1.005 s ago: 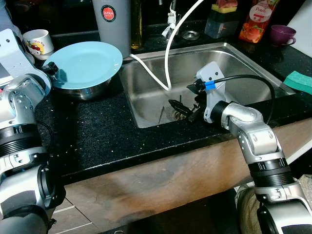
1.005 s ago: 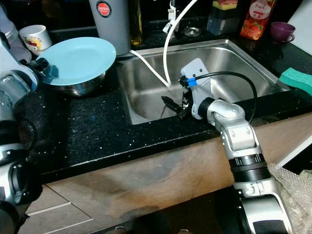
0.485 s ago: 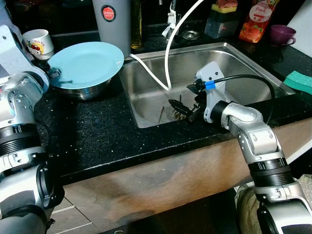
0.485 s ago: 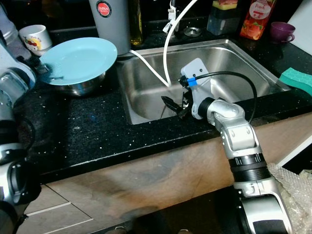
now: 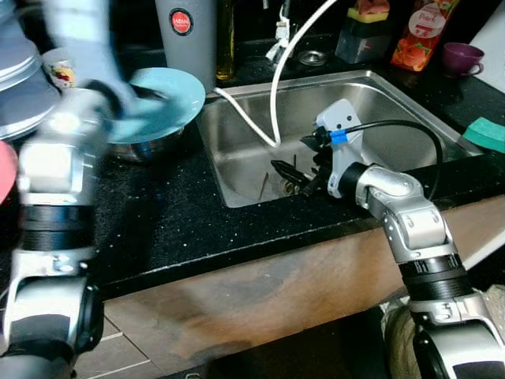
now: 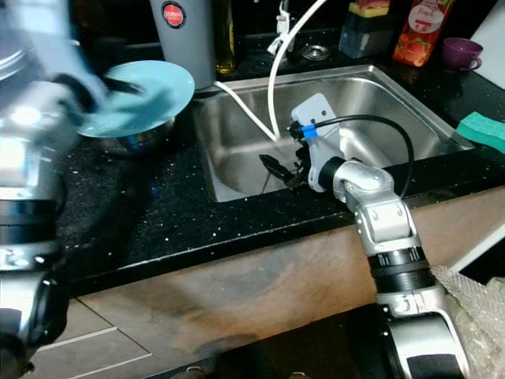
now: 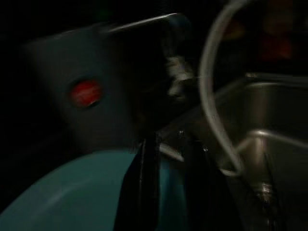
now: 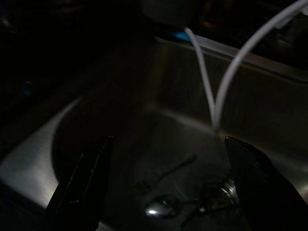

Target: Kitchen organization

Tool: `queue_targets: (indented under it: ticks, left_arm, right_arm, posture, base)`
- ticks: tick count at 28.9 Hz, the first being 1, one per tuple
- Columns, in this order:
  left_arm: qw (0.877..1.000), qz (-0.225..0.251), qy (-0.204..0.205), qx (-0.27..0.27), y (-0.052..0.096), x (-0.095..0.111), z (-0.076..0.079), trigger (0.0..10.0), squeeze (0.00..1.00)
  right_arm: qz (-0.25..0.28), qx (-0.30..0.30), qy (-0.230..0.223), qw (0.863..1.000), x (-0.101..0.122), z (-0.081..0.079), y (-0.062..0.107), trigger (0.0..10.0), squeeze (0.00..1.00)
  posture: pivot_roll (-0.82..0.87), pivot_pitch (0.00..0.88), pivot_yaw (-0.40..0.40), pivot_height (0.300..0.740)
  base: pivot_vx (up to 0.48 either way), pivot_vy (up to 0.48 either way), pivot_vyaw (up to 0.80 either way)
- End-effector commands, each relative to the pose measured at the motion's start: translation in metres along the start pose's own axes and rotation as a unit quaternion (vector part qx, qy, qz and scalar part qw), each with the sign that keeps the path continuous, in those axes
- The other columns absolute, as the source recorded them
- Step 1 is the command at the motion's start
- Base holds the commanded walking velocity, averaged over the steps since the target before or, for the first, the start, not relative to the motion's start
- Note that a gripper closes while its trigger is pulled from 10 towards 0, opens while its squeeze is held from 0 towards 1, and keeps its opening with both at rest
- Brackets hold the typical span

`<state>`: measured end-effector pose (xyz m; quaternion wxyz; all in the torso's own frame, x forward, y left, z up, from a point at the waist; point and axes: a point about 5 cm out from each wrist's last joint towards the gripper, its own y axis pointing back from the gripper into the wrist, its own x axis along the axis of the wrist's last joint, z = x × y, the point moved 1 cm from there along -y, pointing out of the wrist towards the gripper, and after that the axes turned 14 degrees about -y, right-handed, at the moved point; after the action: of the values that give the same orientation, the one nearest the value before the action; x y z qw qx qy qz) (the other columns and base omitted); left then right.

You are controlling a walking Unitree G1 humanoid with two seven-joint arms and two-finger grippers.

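Note:
A light blue plate point(image 5: 170, 99) rests tilted over a metal bowl point(image 5: 146, 148) on the black counter, left of the sink. My left gripper point(image 5: 130, 93), blurred by motion, is moving above the plate, its fingers a little apart; in the left wrist view its dark fingers point(image 7: 144, 192) lie across the plate point(image 7: 72, 202). My right gripper point(image 5: 293, 170) hangs open inside the steel sink point(image 5: 379, 103). In the right wrist view its fingers point(image 8: 79, 187) stand wide apart above a spoon point(image 8: 161, 208) and a fork point(image 8: 163, 174) lying by the drain.
A white hose point(image 5: 276, 87) loops into the sink. Behind the plate stands a grey canister point(image 5: 185, 31). A green sponge point(image 5: 483, 133), a purple cup point(image 5: 461, 57) and a juice bottle point(image 5: 418, 35) sit at the right. A mug point(image 5: 59, 73) is at the far left.
My left arm has swung up and rightward, but the blue plate has stayed where it was. The right gripper has stayed in place, open. The camera shifted slightly.

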<state>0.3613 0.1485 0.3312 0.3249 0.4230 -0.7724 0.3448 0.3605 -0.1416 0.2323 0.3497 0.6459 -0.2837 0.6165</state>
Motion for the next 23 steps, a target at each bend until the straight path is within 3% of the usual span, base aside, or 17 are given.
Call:
queue_targets:
  ticks: [1, 3, 4, 5, 9, 10, 11, 12, 13, 14, 15, 16, 23]
  left_arm:
    - [0.996, 0.033, -0.058, -0.053, 0.004, 0.010, 0.013, 10.0, 1.00]
    - [0.992, 0.045, -0.076, -0.090, 0.006, 0.013, 0.021, 10.0, 1.00]
    - [0.981, 0.036, -0.135, -0.132, 0.011, 0.010, 0.029, 10.0, 0.97]
    - [0.981, 0.036, -0.135, -0.132, 0.011, 0.010, 0.029, 10.0, 0.97]
    - [0.964, 0.009, -0.207, -0.168, 0.017, -0.001, 0.035, 10.0, 0.96]
    - [0.952, -0.004, -0.256, -0.168, 0.019, -0.006, 0.034, 10.0, 0.97]
    - [0.948, -0.009, -0.270, -0.169, 0.020, -0.009, 0.033, 10.0, 0.94]
    - [0.943, -0.014, -0.286, -0.171, 0.021, -0.011, 0.033, 10.0, 0.77]
    - [0.940, -0.018, -0.295, -0.172, 0.022, -0.012, 0.033, 10.0, 0.77]
    - [0.930, -0.026, -0.321, -0.178, 0.024, -0.015, 0.032, 10.0, 0.51]
    - [0.923, -0.033, -0.339, -0.179, 0.025, -0.017, 0.030, 10.0, 0.39]
    - [0.913, -0.042, -0.365, -0.178, 0.027, -0.018, 0.028, 10.0, 0.16]
    - [0.892, -0.074, -0.415, -0.161, 0.030, -0.021, 0.020, 10.0, 0.13]
  right_arm:
    - [0.005, -0.002, -0.004, 1.000, 0.001, 0.001, 0.001, 10.0, 0.00]
    - [0.005, -0.003, -0.004, 1.000, 0.001, 0.002, 0.002, 10.0, 0.00]
    - [0.005, -0.003, -0.004, 1.000, 0.000, 0.001, 0.002, 10.0, 0.00]
    - [0.005, -0.003, -0.004, 1.000, 0.000, 0.001, 0.002, 10.0, 0.00]
    - [0.005, -0.003, -0.006, 1.000, 0.000, 0.001, 0.002, 10.0, 0.00]
    - [0.004, -0.002, -0.006, 1.000, 0.000, 0.001, 0.001, 10.0, 0.00]
    - [0.004, -0.002, -0.006, 1.000, 0.000, 0.001, 0.001, 10.0, 0.00]
    - [0.004, -0.001, -0.006, 1.000, 0.000, 0.001, 0.001, 10.0, 0.00]
    - [0.004, -0.001, -0.006, 1.000, 0.000, 0.001, 0.001, 10.0, 0.00]
    - [0.004, -0.001, -0.006, 1.000, 0.000, 0.001, 0.001, 10.0, 0.00]
    - [0.004, -0.001, -0.005, 1.000, 0.000, 0.001, 0.001, 10.0, 0.00]
    - [0.004, -0.001, -0.005, 1.000, 0.000, 0.001, 0.000, 10.0, 0.00]
    - [0.004, -0.001, -0.006, 1.000, -0.001, 0.000, 0.001, 10.0, 0.00]
  posture:
    - [0.03, 0.070, -0.008, 0.740]
    - [0.03, 0.070, -0.008, 0.740]
    - [0.03, 0.069, -0.008, 0.740]
    - [0.03, 0.069, -0.008, 0.740]
    - [0.04, 0.069, -0.011, 0.740]
    - [0.04, 0.070, -0.013, 0.740]
    - [0.04, 0.070, -0.013, 0.740]
    - [0.04, 0.070, -0.013, 0.740]
    - [0.04, 0.070, -0.013, 0.740]
    - [0.04, 0.070, -0.014, 0.740]
    - [0.04, 0.070, -0.014, 0.740]
    - [0.04, 0.071, -0.014, 0.740]
    - [0.04, 0.071, -0.013, 0.740]
  base:
    - [0.000, 0.000, 0.00]
    - [0.000, 0.000, 0.00]
    - [0.000, 0.000, 0.00]
    - [0.000, 0.000, 0.00]
    - [0.000, 0.000, 0.00]
    - [0.000, 0.000, 0.00]
    - [0.000, 0.000, 0.00]
    - [0.000, 0.000, 0.00]
    - [0.000, 0.000, 0.00]
    - [0.000, 0.000, 0.00]
    - [0.000, 0.000, 0.00]
    - [0.000, 0.000, 0.00]
    - [0.000, 0.000, 0.00]
